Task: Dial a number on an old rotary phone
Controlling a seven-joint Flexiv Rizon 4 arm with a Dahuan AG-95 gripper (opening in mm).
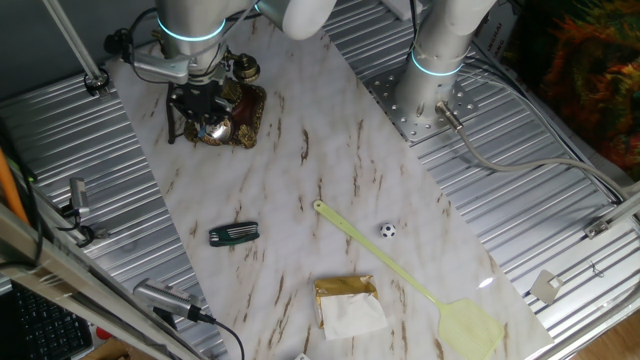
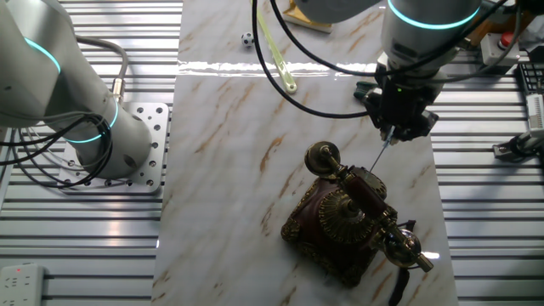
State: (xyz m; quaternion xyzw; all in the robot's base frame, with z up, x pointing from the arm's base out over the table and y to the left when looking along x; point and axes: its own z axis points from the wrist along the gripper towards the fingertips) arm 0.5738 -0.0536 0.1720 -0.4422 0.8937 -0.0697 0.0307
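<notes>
The old rotary phone (image 1: 238, 112) stands at the far left end of the marble board, dark brown and brass. In the other fixed view the phone (image 2: 336, 234) shows its round ornate dial (image 2: 342, 212), with the dark handset (image 2: 367, 191) across the cradle. My gripper (image 2: 393, 134) hangs just above and behind the handset. Its fingers are together on a thin rod (image 2: 380, 155) that slants down to the phone's top by the cradle. In one fixed view the gripper (image 1: 204, 110) covers much of the phone and hides the dial.
On the marble board (image 1: 300, 180) lie a dark green folding tool (image 1: 233, 234), a small black-and-white ball (image 1: 387, 230), a yellow-green fly swatter (image 1: 400, 270) and a gold box with white tissue (image 1: 347, 303). The arm's base (image 1: 432, 85) stands on the ribbed metal table at the right.
</notes>
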